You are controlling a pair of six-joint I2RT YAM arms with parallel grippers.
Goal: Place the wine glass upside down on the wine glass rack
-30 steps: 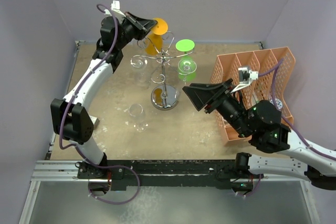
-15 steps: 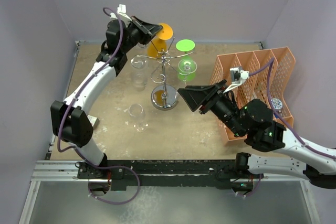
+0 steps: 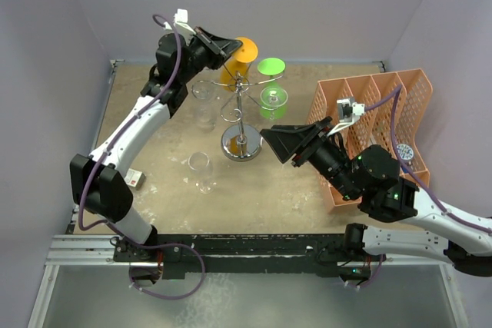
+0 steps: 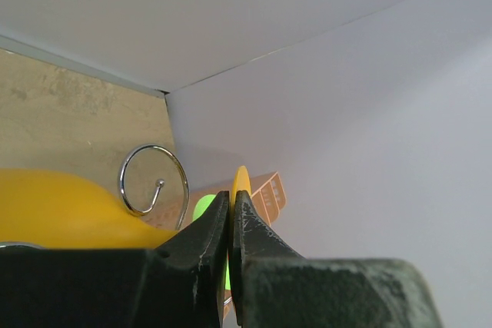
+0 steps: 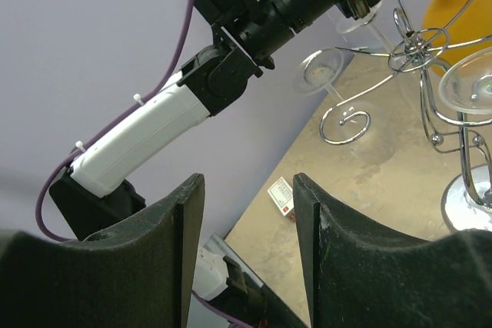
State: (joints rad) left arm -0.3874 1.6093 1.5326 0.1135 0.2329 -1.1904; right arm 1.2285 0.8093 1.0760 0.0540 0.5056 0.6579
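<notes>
On the desk [image 3: 300, 186] stands the silver rack [image 3: 241, 113], and I hold the orange wine glass [image 3: 240, 53] bowl-down at its top, my left claw [image 3: 227, 44] clenched on the foot's edge. My right claw [image 3: 278, 144] hovers spread and empty near the base. This looks like the hanging step: next, seat the stem in a wire scroll, then release.

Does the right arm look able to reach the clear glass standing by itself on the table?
Probably yes. The right gripper is open and empty, and the clear glass stands alone. The rack base lies partly between them, so it should swing around the near side.
</notes>
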